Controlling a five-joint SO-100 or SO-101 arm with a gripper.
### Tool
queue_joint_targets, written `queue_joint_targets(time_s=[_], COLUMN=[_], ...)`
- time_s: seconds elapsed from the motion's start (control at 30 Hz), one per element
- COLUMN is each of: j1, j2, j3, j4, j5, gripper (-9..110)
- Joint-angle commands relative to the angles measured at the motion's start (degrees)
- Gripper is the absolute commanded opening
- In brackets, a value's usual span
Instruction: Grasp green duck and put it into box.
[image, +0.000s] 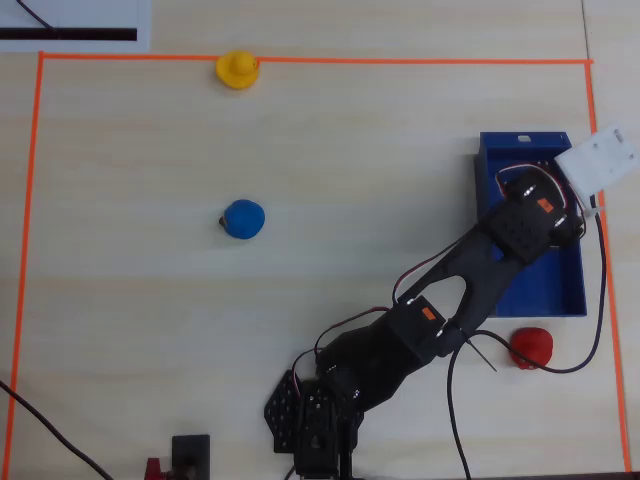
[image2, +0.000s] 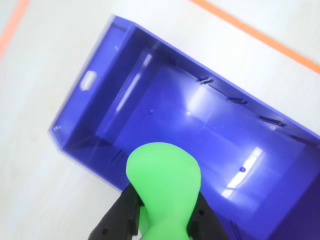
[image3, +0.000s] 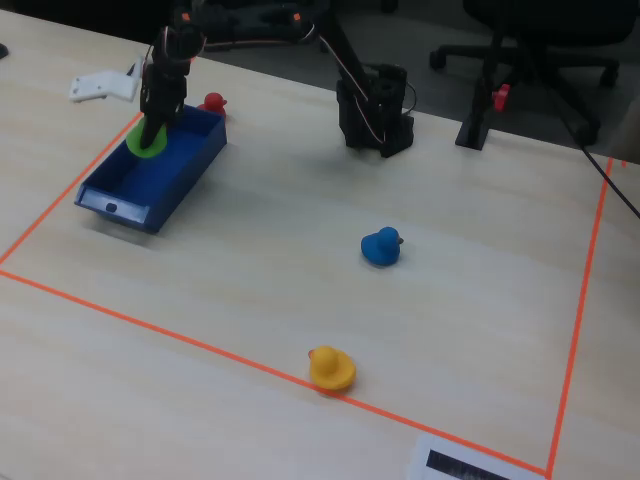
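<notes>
Holding over the drop point: I have the green duck carried above the box, release not yet made.
Worktop (image3: 300, 300): pale wood, marked off by an orange tape border (image: 320, 61); I treat it as the place the duck must not land.
Box (image2: 100, 125): long dark-blue tray with low walls, empty in the wrist view; it sits at the right edge of the overhead view (image: 560, 290).
Arm (image: 440, 290): reaches from its base across to the box; in the overhead view it hides the duck.
End effector (image2: 165, 220): black fingers pinching the green duck from both sides, I judge firmly.
Green duck (image2: 165, 185): held over the near part of the box interior, seen also in the fixed view (image3: 147, 140); whether it touches the floor I cannot tell.
Step advice: I would lower a little, keep clear of the near wall, then spread the fingers so it drops flat inside.
Bystanders: blue duck (image: 243, 218), yellow duck (image: 238, 69), red duck (image: 531, 346) just outside the box; leave alone.
</notes>
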Motion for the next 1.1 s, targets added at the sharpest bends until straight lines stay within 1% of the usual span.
queue_joint_targets(time_s=[0.0,0.23,0.43,0.63,0.7,0.93,1.07], j1=[0.9,1.8,2.6,2.8,2.8,2.6,2.1], j2=[-2.0,-10.8,-14.3,-15.8,-16.2,-16.2,-15.1], j3=[-4.7,-11.8,-11.7,-10.7,-10.7,-10.6,-10.8], j4=[-3.1,-4.5,-6.0,-7.4,-7.6,-7.6,-7.6], j5=[-0.4,-2.5,-8.8,-11.4,-11.6,-11.6,-11.3], gripper=[0,0,0,9,14,21,21])
